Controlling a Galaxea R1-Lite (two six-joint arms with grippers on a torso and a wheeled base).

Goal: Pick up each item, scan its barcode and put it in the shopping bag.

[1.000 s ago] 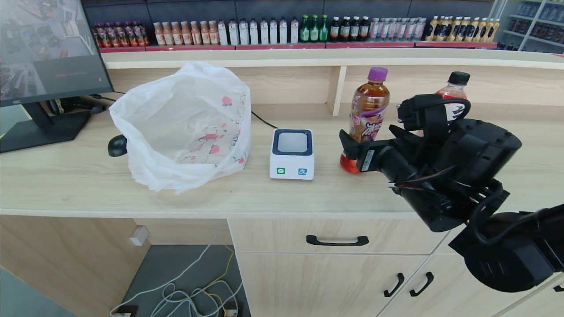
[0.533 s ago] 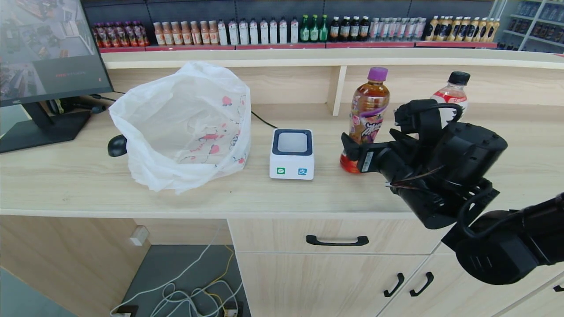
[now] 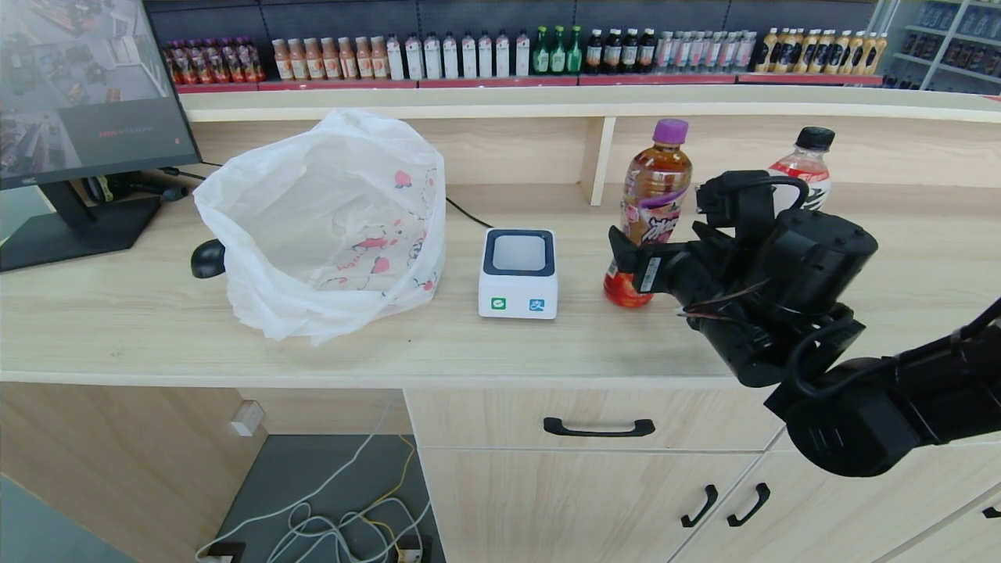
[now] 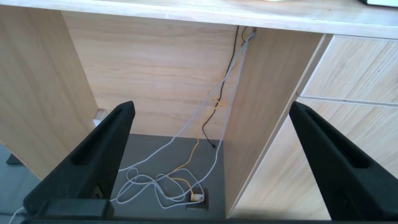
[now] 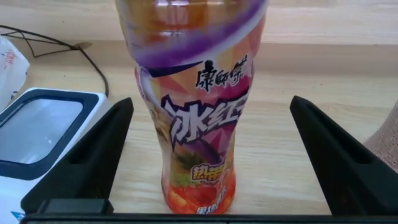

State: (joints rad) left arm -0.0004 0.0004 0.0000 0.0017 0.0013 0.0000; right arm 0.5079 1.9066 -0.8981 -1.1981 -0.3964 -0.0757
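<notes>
Closing in on the first item looks to be the step in hand. The right claw sits spread wide, with the purple-capped bottle upright between its two fingers, level with the lower part of the label. Neither finger appears to touch the bottle, so the claw is released and holds nothing. The bottle stands on the counter.

The next move probably calls for pinching the fingers squarely onto the bottle's body, then lifting it and carrying it across to the scanner. The scanner lies just beside the claw's near finger, and the barcode would need turning toward its glass. The shopping bag stands beyond the scanner, farther from the claw, with its mouth open upward. A black-capped bottle stands behind the claw's wrist, near the first bottle but apart from it.

The left claw is held higher than the counter, out past its front edge — fingers likewise wide apart, grasping nothing.
</notes>
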